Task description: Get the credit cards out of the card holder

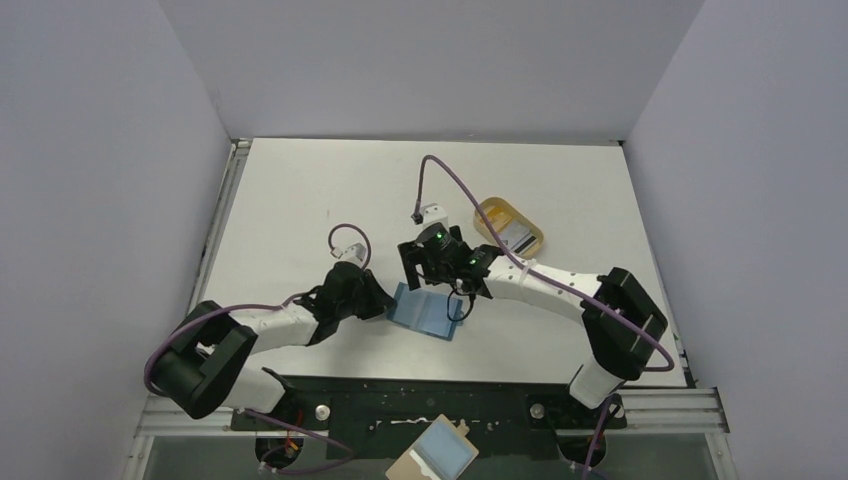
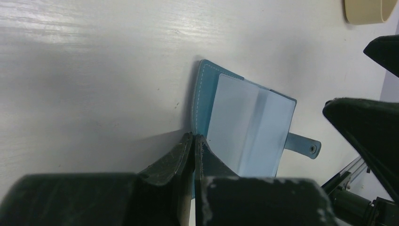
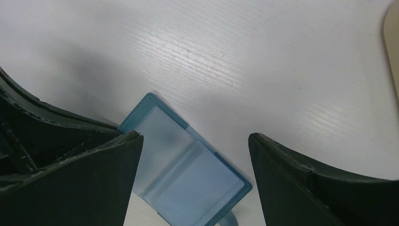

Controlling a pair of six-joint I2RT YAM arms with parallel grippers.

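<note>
Card holder: I see the card holder [image 1: 425, 312] lying open on the table [image 1: 300, 190], between the two arms. Its pale blue pockets face up and its snap tab [image 2: 306, 146] sticks out on the side away from my left arm.
Left gripper: the left gripper [image 2: 193, 137] has its fingers pressed almost together on the teal cover edge. I read that as a pinch pinning the holder down, though the fingers hide the contact itself.
Right gripper: the right gripper [image 3: 195, 136] is spread wide and holds nothing. It hovers over the open pockets with a finger to either side.
Credit cards: the credit cards [image 1: 517, 238], pale and one with a dark stripe, lie in the tan tray [image 1: 485, 210], apart from the holder.
Pockets: they look bare to me, but I cannot rule out a pale card behind the clear sleeve.
Handling, holder: I judge it light and floppy, so it would likely slide or fold shut unless held at the cover edge.
Handling, cards: I judge them thin, stiff and slick. I would nip any left by an exposed edge and draw it straight out along the pocket mouth.
Risk: the whole holder could lift with the card.
</note>
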